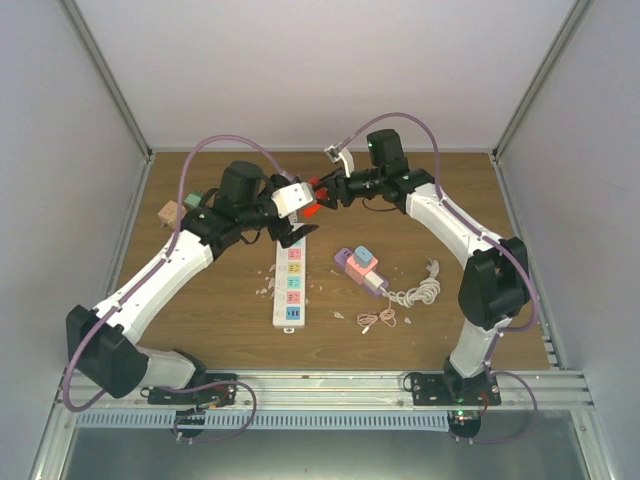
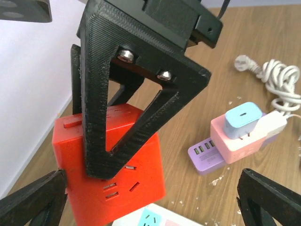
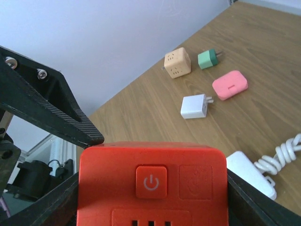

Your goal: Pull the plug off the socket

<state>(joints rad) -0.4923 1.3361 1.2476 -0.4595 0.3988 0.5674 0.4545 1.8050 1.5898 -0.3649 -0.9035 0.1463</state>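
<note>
The red plastic cube adapter with a power button [image 3: 150, 183] is pinched between the black fingers of the right hand [image 1: 322, 195]. It is high above the 12 o'clock end of the long white power strip [image 1: 290, 285], which lies on the wooden bench [image 1: 200, 300]. Its pins are clear of the strip. The left hand [image 1: 288, 228] hovers spread wide over that same end, probably so it can take the cube from the right hand.

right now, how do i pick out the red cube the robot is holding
Start at the long white power strip mid-table and look just past its far end. The red cube is clamped in the right tool: the only bright red block, with a power button on one face.
</note>
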